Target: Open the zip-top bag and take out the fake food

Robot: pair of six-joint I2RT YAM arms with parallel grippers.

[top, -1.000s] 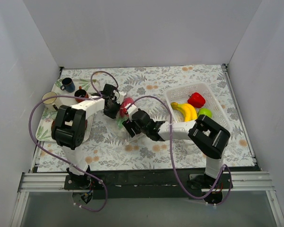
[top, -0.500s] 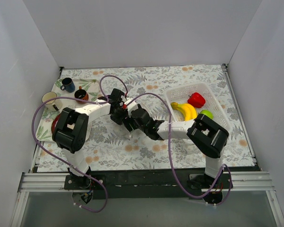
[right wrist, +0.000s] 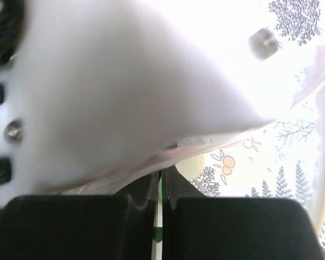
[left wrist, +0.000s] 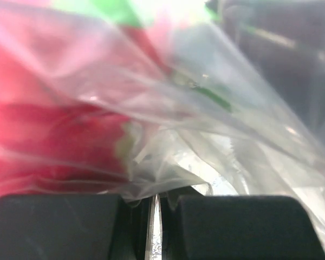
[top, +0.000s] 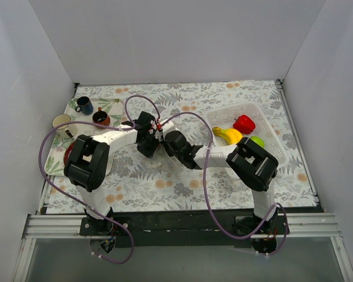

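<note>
The zip-top bag (left wrist: 227, 141) is clear, crinkled plastic that fills the left wrist view. Inside it lie a pink-red fruit (left wrist: 49, 130) and a green piece (left wrist: 97, 8). My left gripper (left wrist: 154, 201) is shut on a fold of the bag. My right gripper (right wrist: 160, 187) is shut on the bag's edge, and a green strip shows between its jaws. From above, the left gripper (top: 150, 148) and right gripper (top: 163, 143) meet at mid-table and hide most of the bag. A red pepper (top: 243, 123), banana (top: 226, 135) and green apple (top: 256, 141) lie in the white basket (top: 223, 116).
A blue mug (top: 84, 105), a dark red mug (top: 100, 117) and a cream mug (top: 62, 122) stand at the back left. White walls close in the floral mat (top: 182, 182). A blurred white part (right wrist: 124, 81) fills most of the right wrist view.
The right gripper moved to the left gripper and closed on the bag's edge. The left gripper carried the bag a little to the right.
</note>
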